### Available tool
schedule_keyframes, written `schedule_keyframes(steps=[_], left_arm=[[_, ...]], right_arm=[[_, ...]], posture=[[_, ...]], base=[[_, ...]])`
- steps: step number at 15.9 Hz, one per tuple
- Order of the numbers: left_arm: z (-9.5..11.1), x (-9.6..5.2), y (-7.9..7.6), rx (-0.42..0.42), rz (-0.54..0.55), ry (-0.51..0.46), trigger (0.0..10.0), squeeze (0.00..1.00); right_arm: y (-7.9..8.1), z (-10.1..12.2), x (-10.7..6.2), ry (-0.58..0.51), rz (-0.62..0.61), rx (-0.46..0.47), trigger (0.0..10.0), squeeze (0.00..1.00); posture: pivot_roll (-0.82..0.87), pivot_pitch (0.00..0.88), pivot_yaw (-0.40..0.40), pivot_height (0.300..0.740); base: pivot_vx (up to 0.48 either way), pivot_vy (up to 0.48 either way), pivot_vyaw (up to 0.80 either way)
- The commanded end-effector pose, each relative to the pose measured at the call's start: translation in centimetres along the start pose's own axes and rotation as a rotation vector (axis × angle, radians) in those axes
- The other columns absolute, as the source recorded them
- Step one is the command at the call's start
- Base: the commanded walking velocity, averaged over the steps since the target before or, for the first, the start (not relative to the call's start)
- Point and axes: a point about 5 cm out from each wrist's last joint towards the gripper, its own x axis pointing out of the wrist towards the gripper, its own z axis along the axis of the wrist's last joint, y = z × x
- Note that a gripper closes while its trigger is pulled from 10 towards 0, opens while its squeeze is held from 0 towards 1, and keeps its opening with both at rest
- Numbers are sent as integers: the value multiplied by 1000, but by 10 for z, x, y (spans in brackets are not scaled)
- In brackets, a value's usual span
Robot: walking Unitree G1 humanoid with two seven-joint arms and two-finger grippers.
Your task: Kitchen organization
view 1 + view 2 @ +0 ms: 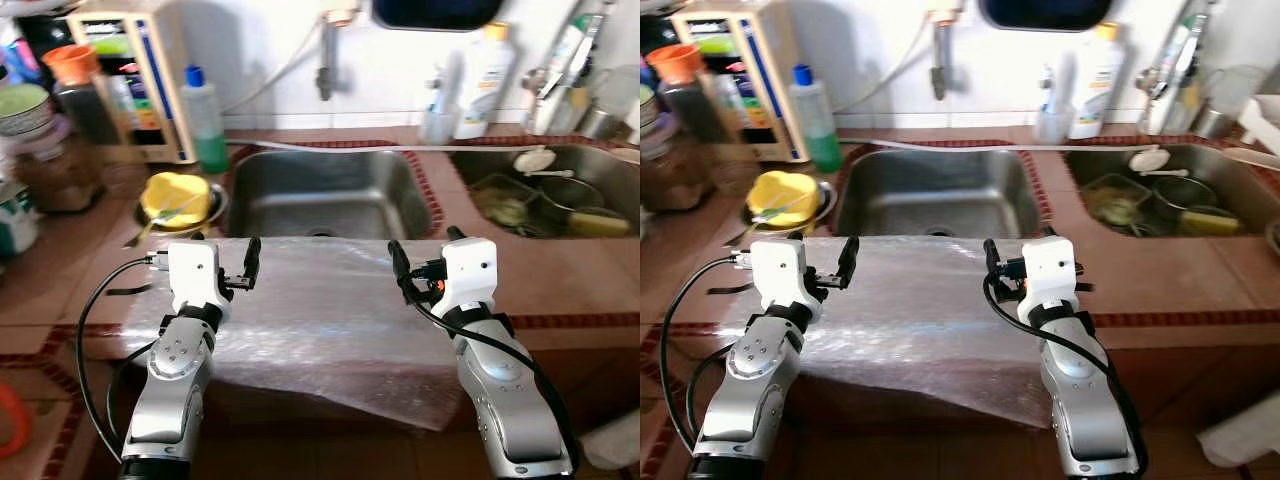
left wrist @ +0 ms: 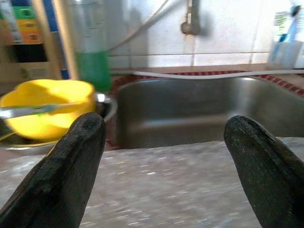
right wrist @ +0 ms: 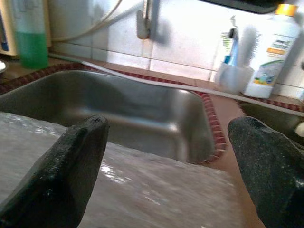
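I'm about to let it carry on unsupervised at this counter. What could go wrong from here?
1. The bubble wrap sheet hangs over the counter's front edge under both open hands, the left hand and the right hand; a careless pull could likely drag it off.
2. The yellow bowl with a utensil sits close beyond the left hand; a sweep there might knock it.
3. The sheet's far edge borders the sink and could slide in.

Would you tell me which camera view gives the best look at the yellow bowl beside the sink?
The left wrist view: the yellow bowl sits large and close, a utensil lying across it. Both eye views show it small on the counter left of the sink.
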Motion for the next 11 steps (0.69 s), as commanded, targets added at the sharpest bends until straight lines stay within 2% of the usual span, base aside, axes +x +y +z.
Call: schedule_keyframes(steps=[1,4,7,11], left_arm=[[2,-1,0,-4,-5,-3,10000,0],[1,-1,1,-2,1,0,10000,0],[2,-1,5,-1,33,-4,10000,0],[3,-1,9,10,53,-11,10000,0]], right_arm=[[-2,5,-1,-19,-5,4,10000,0],[-1,4,-1,-19,8,9,10000,0],[6,5,-1,-19,61,54,10000,0],[16,7,-3,-34,108,36,10000,0]], posture=[[-35,0,47,740],[-31,0,45,740],[-27,0,44,740],[-25,0,48,740]], base=[[0,-349,0],[0,-281,0],[0,0,0],[0,0,0]])
